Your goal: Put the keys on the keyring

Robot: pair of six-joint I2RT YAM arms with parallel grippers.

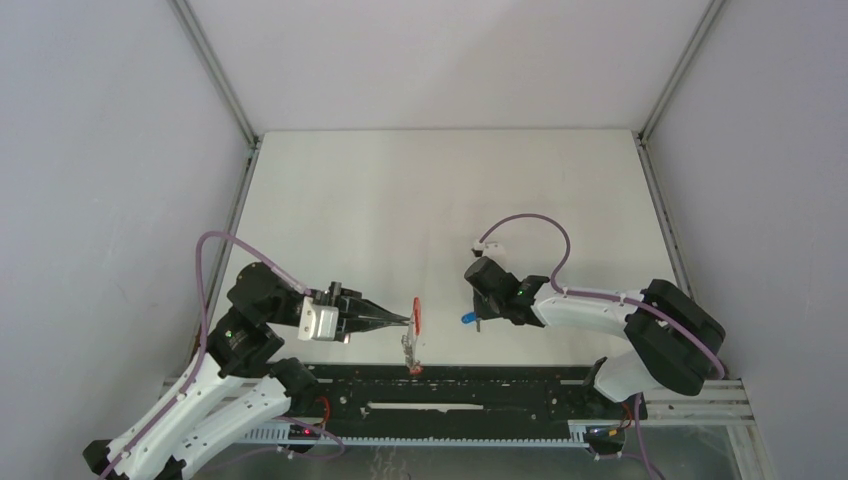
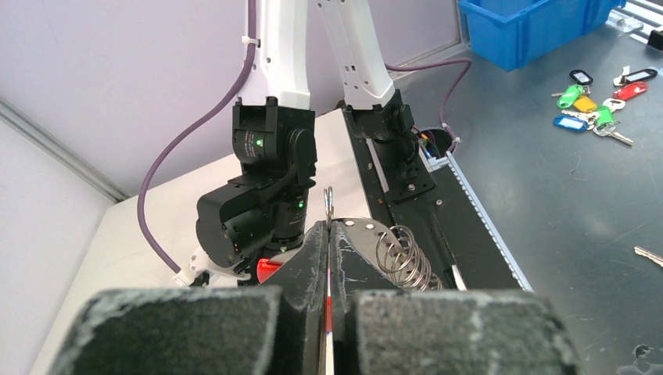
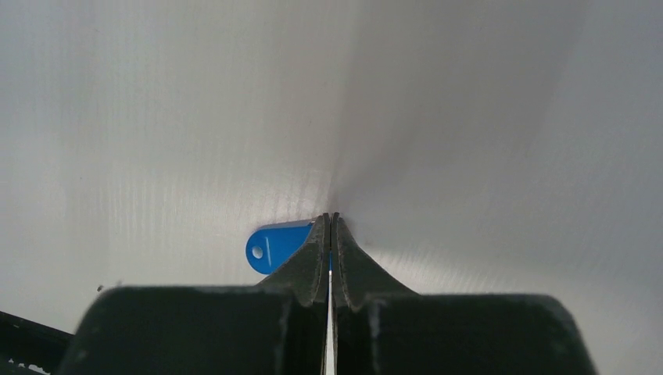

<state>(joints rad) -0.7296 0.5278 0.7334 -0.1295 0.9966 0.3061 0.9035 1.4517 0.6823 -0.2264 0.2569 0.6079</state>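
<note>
A silver ring of the keyring is pinched in my left gripper (image 1: 405,321), which is shut on it. In the left wrist view a thin red strip shows between the closed fingers (image 2: 313,258), and a silver ring pokes up past the tips. The cluster of silver rings (image 2: 403,258) hangs on the near side (image 1: 408,350), with a small red bit (image 1: 412,370) at its near end. My right gripper (image 1: 476,322) is down at the table and shut on the blue-tagged key (image 3: 274,246). Its blue tag (image 1: 467,318) sticks out to the left. A key blade sticks out on the near side.
A black rail (image 1: 450,395) runs along the table's near edge, just below the rings. Metal frame posts stand at the back corners. Off the table, the left wrist view shows a blue bin (image 2: 532,27) and several spare coloured keys (image 2: 598,101).
</note>
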